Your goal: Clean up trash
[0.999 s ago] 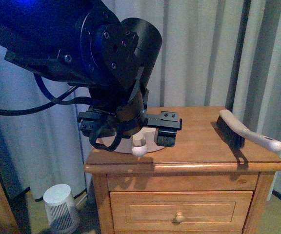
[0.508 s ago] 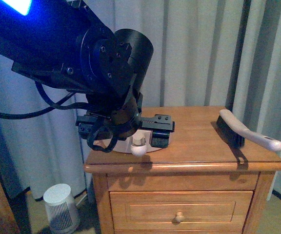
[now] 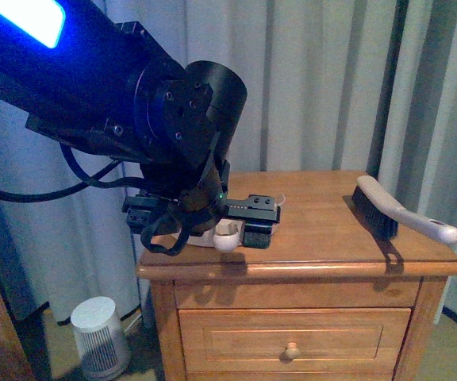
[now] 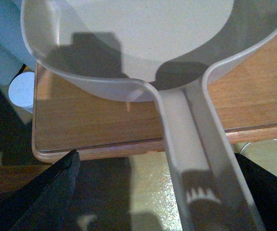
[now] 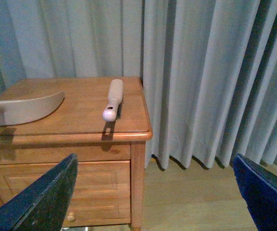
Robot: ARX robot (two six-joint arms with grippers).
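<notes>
No trash shows in any view. A beige dustpan (image 4: pixel 129 29) lies on the wooden nightstand (image 3: pixel 324 238), and its handle (image 4: pixel 191 144) sticks out over the front edge. My left gripper (image 3: pixel 209 228) is open, with one finger on each side of that handle and neither touching it. In the left wrist view the left gripper (image 4: pixel 162 202) shows as dark fingers (image 4: pixel 42 192) at the picture's lower corners. The dustpan (image 5: pixel 28 108) also shows in the right wrist view. My right gripper (image 5: pixel 153 202) is open and empty, off to the side of the nightstand above the floor.
A hand brush (image 3: pixel 399 213) with a white handle lies at the nightstand's right edge, and the brush (image 5: pixel 113 98) also appears in the right wrist view. Grey curtains (image 3: pixel 316 79) hang close behind. A small white round appliance (image 3: pixel 97 337) stands on the floor at the left. Below the top is a drawer (image 3: pixel 292 341).
My left arm has shifted a little left and down, bringing its open fingers further along the dustpan handle toward the nightstand's front edge. The brush has not moved.
</notes>
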